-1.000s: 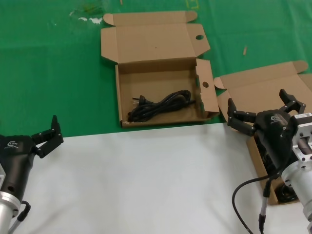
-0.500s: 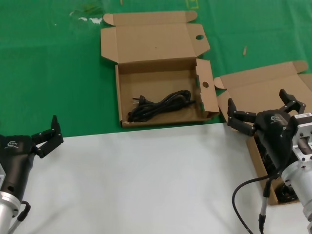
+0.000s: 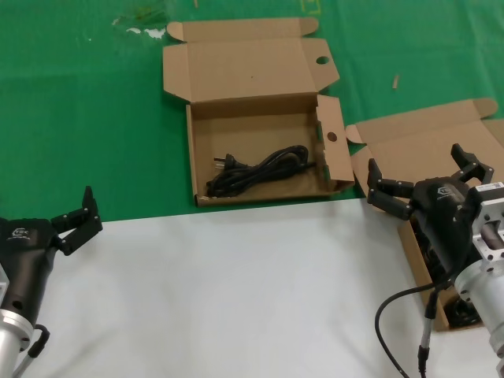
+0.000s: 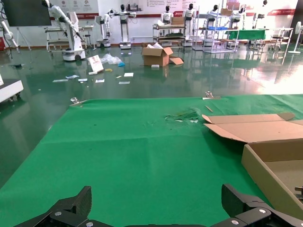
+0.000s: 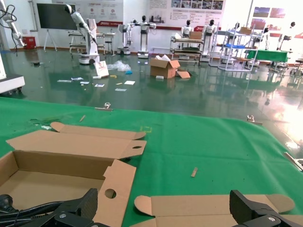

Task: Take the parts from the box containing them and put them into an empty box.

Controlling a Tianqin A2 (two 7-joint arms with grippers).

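On the green-covered part of the counter point(image 3: 87, 118) an open cardboard box with round holes point(image 3: 264, 157) lies ahead of the robot, its lid folded back away from it, a hole in the lid corner and another in the side flap. Inside it rests one black power cord point(image 3: 256, 171), a looped bundle with its plug end toward the robot's left. To the right sits a second open cardboard box point(image 3: 441, 157), its lid also thrown back; most of its inside is hidden behind the right arm, though dark shapes low in it may be more cords. The right claw point(image 3: 425, 183) hangs over this second box with its fingers spread wide apart, gripping nothing. The left claw point(image 3: 79, 219) waits low at the robot's left, at the border between the green cloth and the white sheet point(image 3: 228, 291), its fingers likewise apart and empty. In the right wrist view the holed flap and the cord's end show near the lower edge.
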